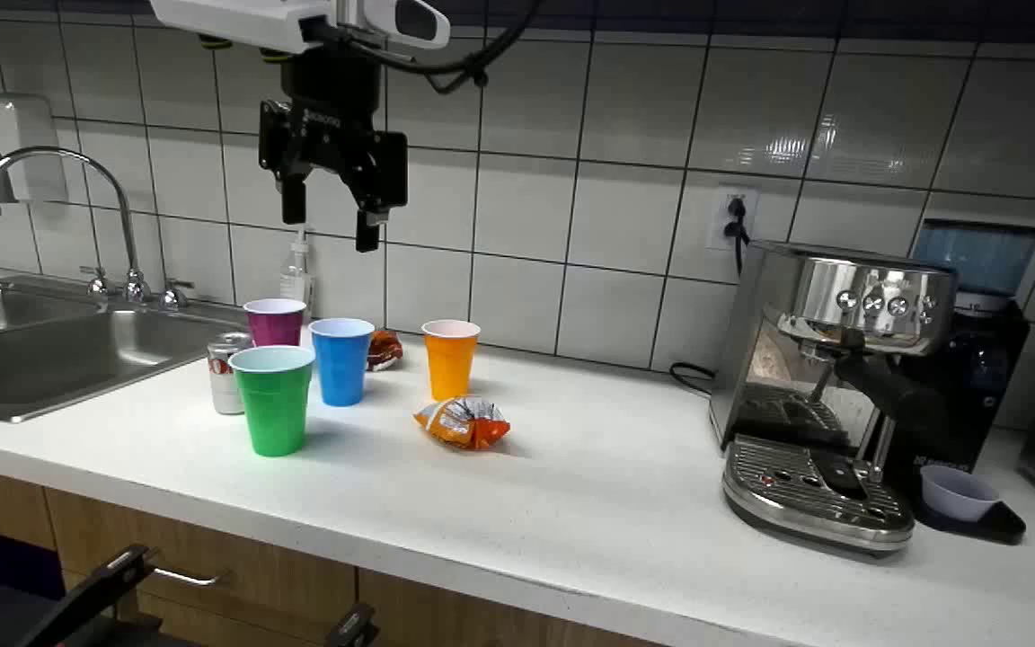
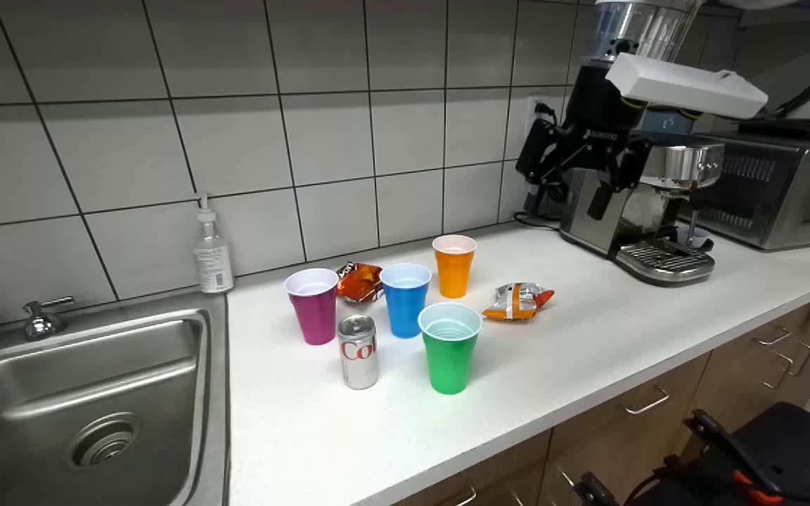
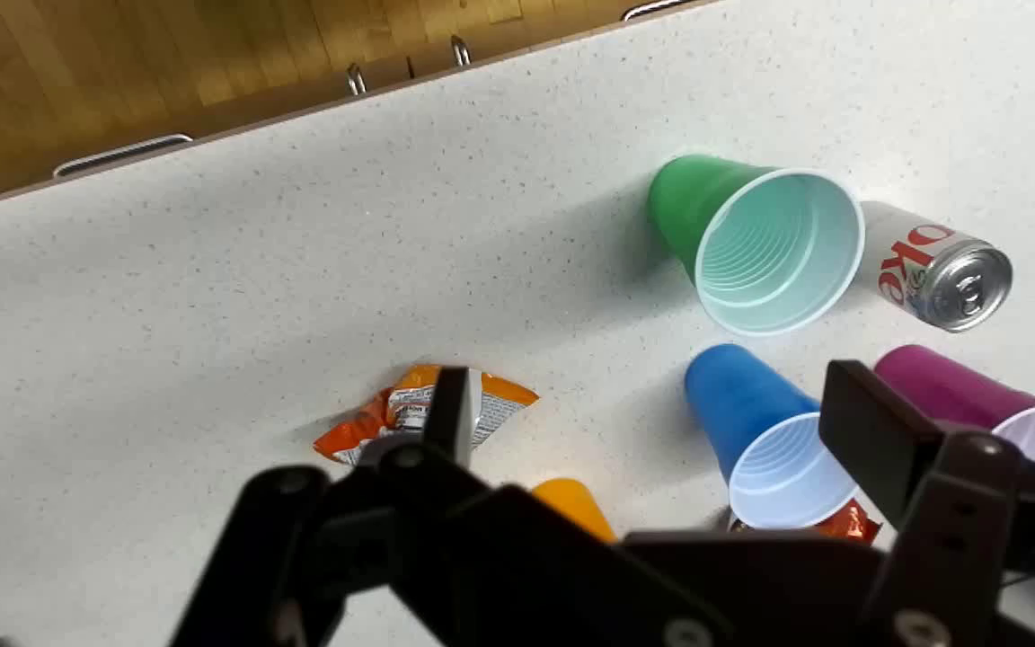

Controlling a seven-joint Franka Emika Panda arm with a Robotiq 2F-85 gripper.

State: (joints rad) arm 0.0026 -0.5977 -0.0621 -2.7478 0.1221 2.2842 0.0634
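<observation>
High above the white counter, my gripper (image 1: 331, 218) hangs open and holds nothing; in the wrist view its fingers (image 3: 877, 431) stand wide apart. Below are upright plastic cups: a green cup (image 2: 448, 362), a blue cup (image 2: 406, 309), a purple cup (image 2: 315, 318) and an orange cup (image 2: 453, 274). A silver soda can (image 2: 358, 360) stands between the purple and green cups. An orange-and-silver snack bag (image 1: 464, 424) lies in front of the orange cup. Behind the blue cup is a red-brown snack bag (image 2: 358, 282), partly hidden. In the wrist view, my gripper covers most of the orange cup.
A metal sink (image 2: 74, 393) with a tall faucet (image 1: 122, 207) adjoins the cups' side of the counter (image 1: 607, 503). A soap bottle (image 2: 212, 253) stands by the tiled wall. Toward the far end are an espresso machine (image 1: 859, 296), a grinder (image 1: 967, 377) and a microwave (image 2: 763, 183).
</observation>
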